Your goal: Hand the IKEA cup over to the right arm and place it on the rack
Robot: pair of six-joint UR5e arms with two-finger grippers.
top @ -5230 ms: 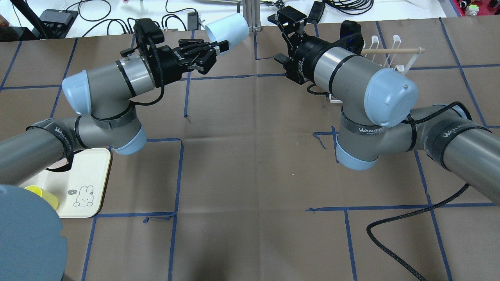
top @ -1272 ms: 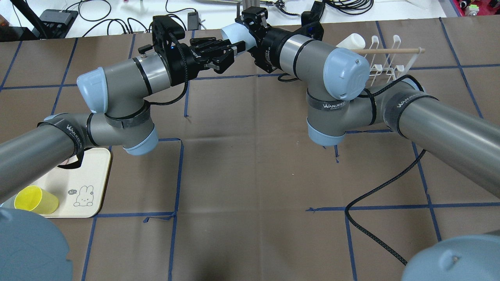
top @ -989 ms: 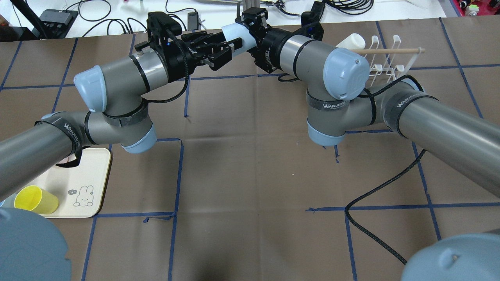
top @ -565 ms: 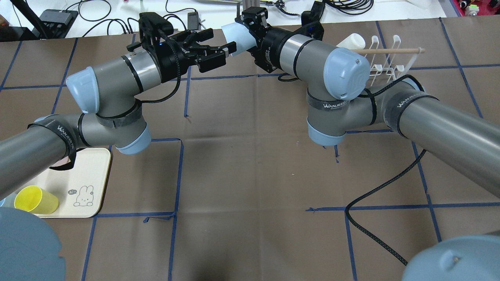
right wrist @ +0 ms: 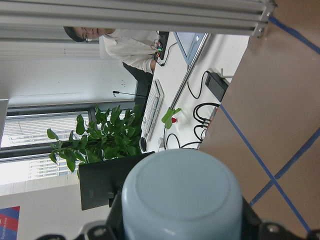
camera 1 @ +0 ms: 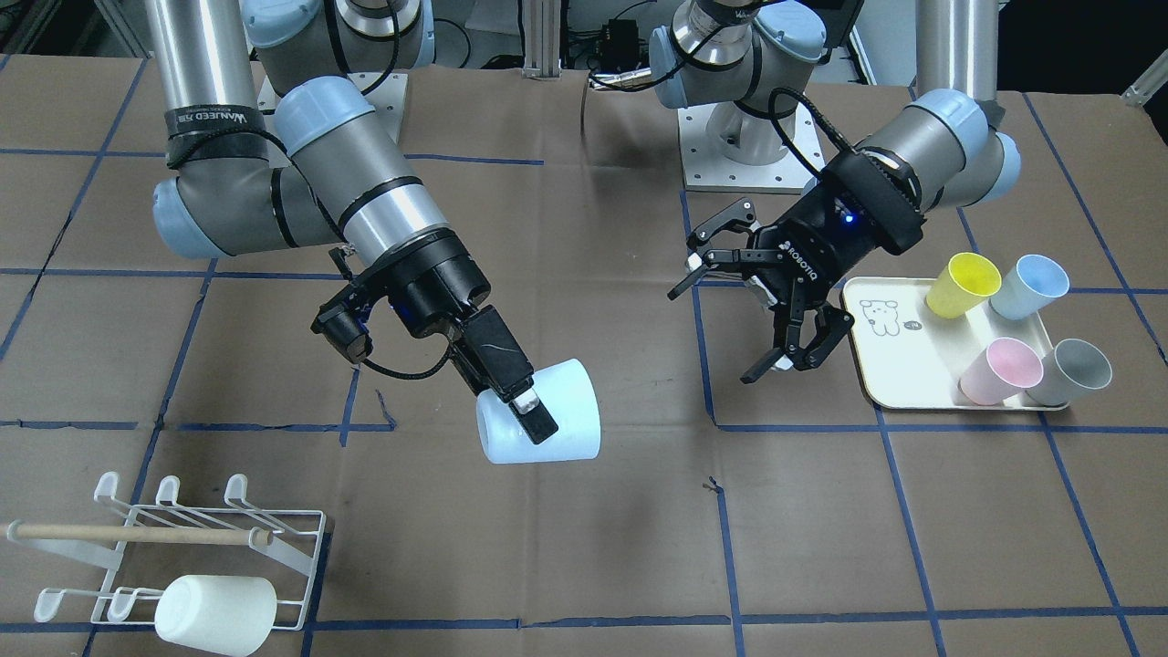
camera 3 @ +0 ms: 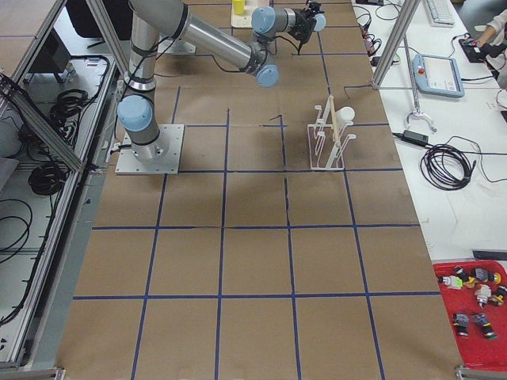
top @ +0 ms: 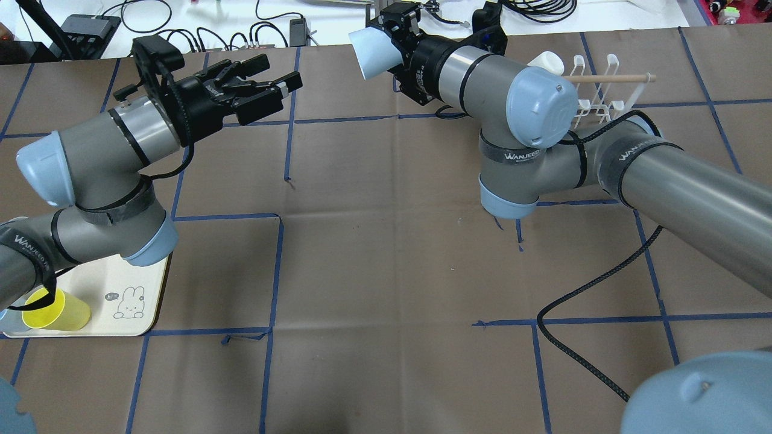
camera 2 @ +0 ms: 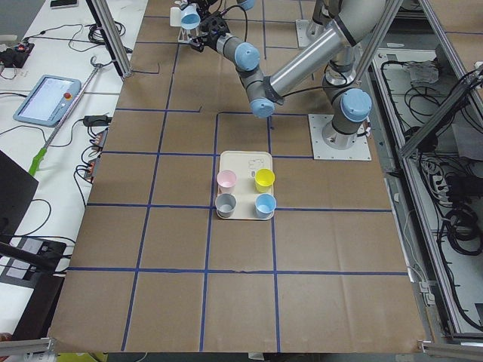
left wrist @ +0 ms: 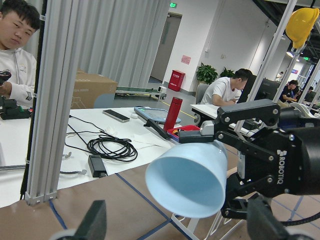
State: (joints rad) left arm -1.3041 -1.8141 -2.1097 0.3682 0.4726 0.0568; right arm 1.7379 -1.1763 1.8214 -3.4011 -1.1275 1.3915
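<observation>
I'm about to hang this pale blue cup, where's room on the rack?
On the white wire rack, the three prongs on the robot's side of the wooden dowel are free. The opposite row is tighter: a white cup lies at one end. Brown table between rack and cream tray is bare.

brown worktop gridded with blue tape. white desk behind it, cables strewn. open office beyond, potted plant by window.
</observation>
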